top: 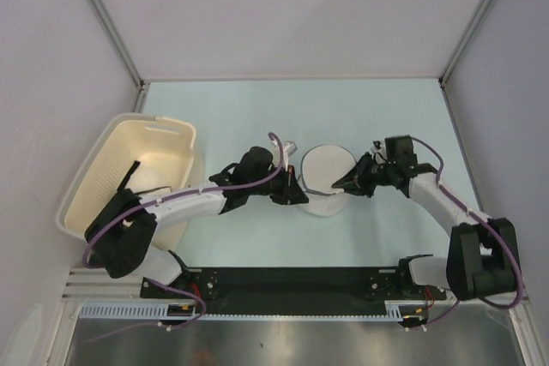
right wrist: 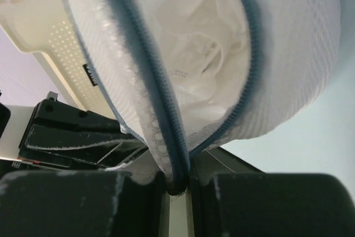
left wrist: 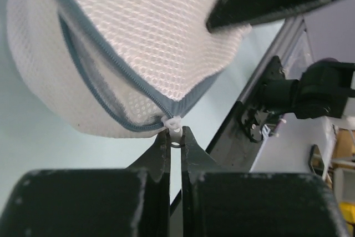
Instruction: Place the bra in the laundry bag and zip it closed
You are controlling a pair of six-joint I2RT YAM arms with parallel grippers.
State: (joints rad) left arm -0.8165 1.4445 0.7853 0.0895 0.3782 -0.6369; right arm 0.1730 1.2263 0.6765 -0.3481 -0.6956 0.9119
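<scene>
the laundry bag (top: 326, 179) sits mid-way on the bench (top: 257, 117) between the 2 tools. the left tool (left wrist: 175, 140), at the bag's 9 o'clock, is clamped on the zipper pull (left wrist: 173, 122). the right tool (right wrist: 177, 184), at 3 o'clock, pinches the bag's blue zipper edge. the bra (right wrist: 194, 65) lies inside (zip partly open).

Laundry bag (right wrist: 294, 54): white mesh fills your view, its mouth gaping.
Zipper (right wrist: 145, 76): two blue-grey bands, apart above and meeting at the bag's lower edge.
Bra (right wrist: 194, 54): crumpled white fabric inside the bag.
Right gripper (right wrist: 177, 187): fingers pinched on the bag's edge, where the bands meet.
Basket (right wrist: 50, 43): cream, perforated, behind the bag's upper left.
</scene>
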